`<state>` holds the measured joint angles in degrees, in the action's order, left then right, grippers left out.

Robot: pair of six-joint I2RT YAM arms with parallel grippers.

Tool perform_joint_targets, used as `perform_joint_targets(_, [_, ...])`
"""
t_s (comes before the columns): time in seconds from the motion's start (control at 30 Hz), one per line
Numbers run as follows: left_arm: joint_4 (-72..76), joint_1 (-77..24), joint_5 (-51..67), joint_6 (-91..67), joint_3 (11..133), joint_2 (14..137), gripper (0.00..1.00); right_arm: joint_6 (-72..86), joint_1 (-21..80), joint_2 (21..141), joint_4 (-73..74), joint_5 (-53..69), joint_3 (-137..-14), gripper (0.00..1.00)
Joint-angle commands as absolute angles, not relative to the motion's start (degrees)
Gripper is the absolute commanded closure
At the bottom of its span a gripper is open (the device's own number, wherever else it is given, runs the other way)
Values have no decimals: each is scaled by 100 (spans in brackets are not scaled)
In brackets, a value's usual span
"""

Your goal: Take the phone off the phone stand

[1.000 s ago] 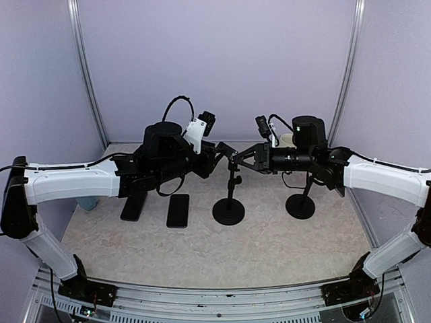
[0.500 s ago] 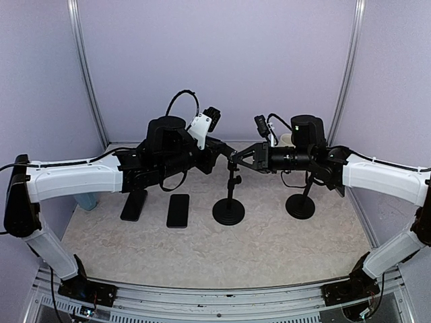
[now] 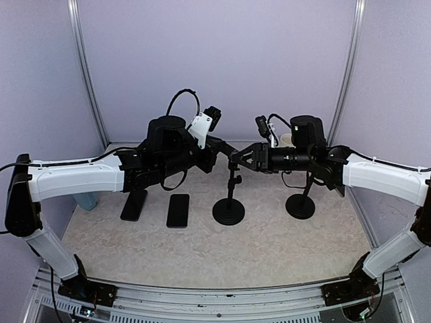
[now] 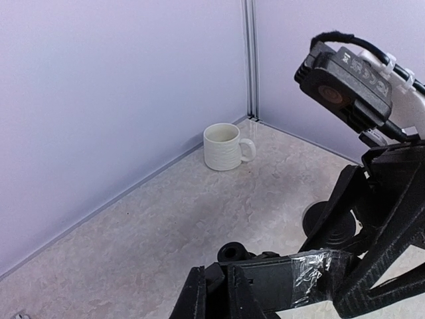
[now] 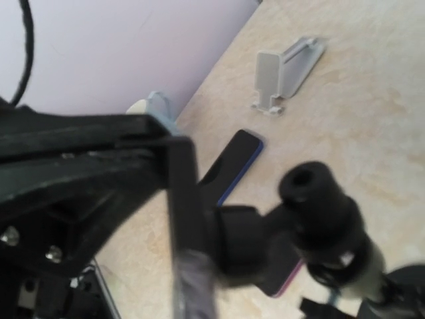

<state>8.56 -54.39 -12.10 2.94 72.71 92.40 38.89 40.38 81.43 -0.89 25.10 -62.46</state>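
Left pincer [image 3: 227, 149] and right pincer [image 3: 237, 157] are hovering tip to tip above the phone stand [image 3: 229, 211], which is standing near the middle of the tabletop [image 3: 269, 249]. In the left wrist view the left pincer's fingers [image 4: 198, 300] are showing only a narrow slit between them; whether they are gripping anything cannot be told. The right pincer's taped finger [image 4: 292, 274] is lying just beside them, and how far that pincer is parted cannot be told either. Both pincers are crowding the stand's head, but no phone is sitting in it. A dark phone [image 3: 178, 210] and a second dark phone [image 3: 133, 205] are lying flat side by side toward the left edge. A second stand [image 3: 300, 206] is standing toward the right edge, and a white mug [image 4: 224, 147] is sitting in the far right corner.
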Motion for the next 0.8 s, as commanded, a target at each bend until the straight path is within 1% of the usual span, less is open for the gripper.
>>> perform_joint_targets(0.0, [1195,-5280,-1125,243,7494,9372,100,3595,4019,7890,331,2042,-6256,35])
perform_joint_targets(0.13, [1482,-5125,-1008,160,7527,9425,100,3533,3954,7617,325,1944,-6157,23])
perform_joint_targets(0.2, [1602,-5051,-987,124,7592,9466,100,3533,3919,7440,278,1906,-6043,20])
perform_joint_targets(0.33, [1804,-4931,-921,72,7749,9569,100,3526,3864,7226,215,1881,-5894,18])
perform_joint_targets(0.77, [2330,-4495,-1006,230,8364,10043,100,3527,3821,6871,255,1818,-5608,14])
